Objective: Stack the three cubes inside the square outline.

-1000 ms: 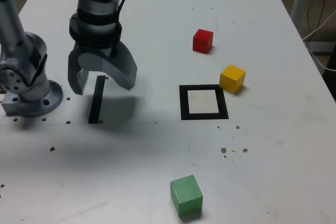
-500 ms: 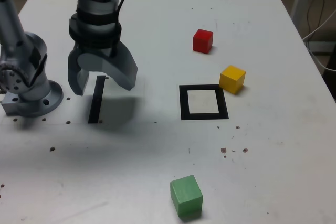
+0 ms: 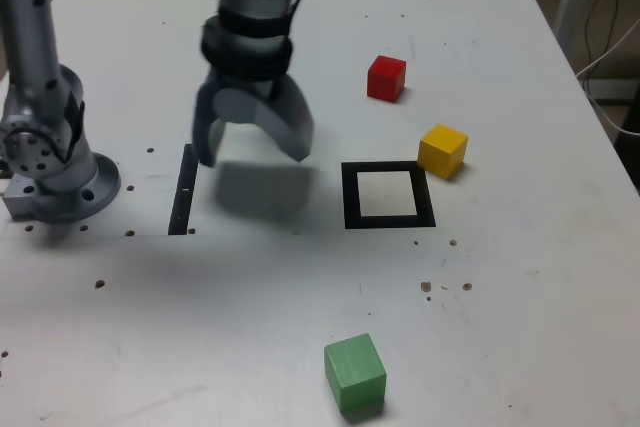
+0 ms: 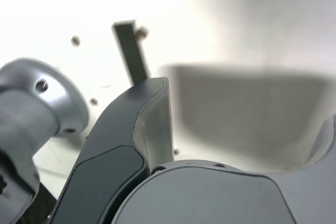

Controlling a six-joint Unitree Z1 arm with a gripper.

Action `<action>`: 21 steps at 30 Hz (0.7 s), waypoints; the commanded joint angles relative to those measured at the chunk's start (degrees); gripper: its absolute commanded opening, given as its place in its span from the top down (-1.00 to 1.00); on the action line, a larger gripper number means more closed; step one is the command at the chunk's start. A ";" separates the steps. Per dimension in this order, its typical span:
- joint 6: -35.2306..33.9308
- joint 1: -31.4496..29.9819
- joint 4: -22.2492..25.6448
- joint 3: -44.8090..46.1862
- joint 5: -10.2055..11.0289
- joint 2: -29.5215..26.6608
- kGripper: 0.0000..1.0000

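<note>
Grey gripper (image 3: 252, 145) hangs with jaws spread wide and empty beside the square outline (image 3: 388, 196), likely readied for a first pick; red cube (image 3: 386, 78), yellow cube (image 3: 443, 150) and green cube (image 3: 355, 374) sit unstacked outside it.

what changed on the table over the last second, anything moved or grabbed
The grey gripper swung toward the exterior view's right, from above the thin black strip toward the black square outline, jaws open and empty throughout. The red cube, yellow cube and green cube stayed put.
</note>
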 commanded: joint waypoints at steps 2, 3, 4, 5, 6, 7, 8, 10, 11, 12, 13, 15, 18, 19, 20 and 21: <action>3.24 2.82 0.51 -3.71 1.30 1.74 -0.99; 4.15 3.65 0.72 -4.91 1.73 2.24 -0.99; 5.03 4.46 0.96 -6.12 2.22 2.71 -0.99; 5.88 5.25 1.19 -7.30 2.76 3.14 -0.99; 6.70 6.01 1.42 -8.46 3.31 3.55 -0.99; 7.50 6.72 1.62 -9.57 3.87 3.93 -0.99; 8.28 7.38 1.80 -10.68 4.41 4.33 -0.99; 10.06 8.75 2.20 -13.25 5.58 5.39 -0.99; 10.85 9.26 2.38 -14.38 6.01 5.95 -0.99; 11.65 9.74 2.59 -15.50 6.37 6.55 -0.99; 12.46 10.20 2.78 -16.61 6.70 7.16 -0.99; 14.13 11.08 3.22 -18.78 7.35 8.31 -0.99; 16.71 12.22 4.07 -22.02 8.38 9.87 -0.99; 17.61 12.58 4.41 -23.13 8.68 10.38 -0.99; 18.55 12.95 4.73 -24.23 8.92 10.92 -0.99; 19.51 13.30 5.00 -25.30 9.13 11.46 -0.99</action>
